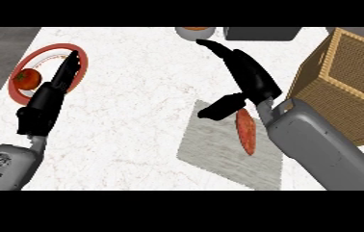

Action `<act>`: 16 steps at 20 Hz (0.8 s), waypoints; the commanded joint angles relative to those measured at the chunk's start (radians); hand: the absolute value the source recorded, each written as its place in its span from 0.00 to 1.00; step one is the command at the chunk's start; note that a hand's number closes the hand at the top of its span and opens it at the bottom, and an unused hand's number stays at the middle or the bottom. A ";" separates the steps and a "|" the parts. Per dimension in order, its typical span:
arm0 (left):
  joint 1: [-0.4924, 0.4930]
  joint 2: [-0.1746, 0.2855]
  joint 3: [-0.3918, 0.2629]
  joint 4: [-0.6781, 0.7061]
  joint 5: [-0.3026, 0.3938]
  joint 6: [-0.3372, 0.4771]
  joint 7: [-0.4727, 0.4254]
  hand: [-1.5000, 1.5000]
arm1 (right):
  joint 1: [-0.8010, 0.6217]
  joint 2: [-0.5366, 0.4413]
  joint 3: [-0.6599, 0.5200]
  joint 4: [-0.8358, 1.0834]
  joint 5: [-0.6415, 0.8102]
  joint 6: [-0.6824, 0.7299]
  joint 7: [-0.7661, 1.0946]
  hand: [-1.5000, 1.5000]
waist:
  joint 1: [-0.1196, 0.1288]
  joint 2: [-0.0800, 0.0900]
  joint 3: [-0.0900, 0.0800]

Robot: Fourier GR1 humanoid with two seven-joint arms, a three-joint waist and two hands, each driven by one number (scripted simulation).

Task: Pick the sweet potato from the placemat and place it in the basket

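We find the sweet potato (pixel 246 130) lying lengthwise on the grey placemat (pixel 213 154), not lifted, its upper end just under the palm of the right hand (pixel 249 79). That hand is released: fingers straight and pointing away up the counter (pixel 142 106), thumb (pixel 219 108) spread to the left of the vegetable. We cannot tell whether the palm touches it.

Risks noted, in our judgement:
- The fingers lie beyond the potato, not around it. Closing from this pose could catch only the tip, and the long, tapered body may pivot or slip out.
- A downward press could drag the placemat, shifting the target with it.
- The basket (pixel 334 77) stands close at the right, tall-walled, beside the forearm. A low carry could knock its rim or nudge it.

The left hand (pixel 53 89) rests released, fingers straight, over the red-rimmed plate (pixel 84 62). It is well apart from the work.

Count: one sweet potato, one placemat, one basket, one plate, one tomato (pixel 27 79) on that plate, one bowl (pixel 194 32) at the far edge, one dark object (pixel 263 33) beside it, cut off and unidentified, and two hands
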 commanded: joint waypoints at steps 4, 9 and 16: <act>0.037 0.015 -0.006 -0.035 -0.002 -0.021 -0.010 0.50 | -0.218 -0.207 0.071 -0.021 -0.131 0.516 0.227 0.00 | 0.025 0.007 0.001; 0.019 0.009 0.037 -0.027 0.011 -0.029 -0.027 0.50 | -0.307 -0.240 0.026 0.028 -0.308 0.784 0.317 0.00 | 0.009 0.020 0.005; 0.071 -0.011 0.050 -0.097 -0.041 -0.009 0.013 0.50 | -0.225 -0.194 0.014 0.041 -0.271 0.863 0.379 0.00 | 0.004 0.019 0.007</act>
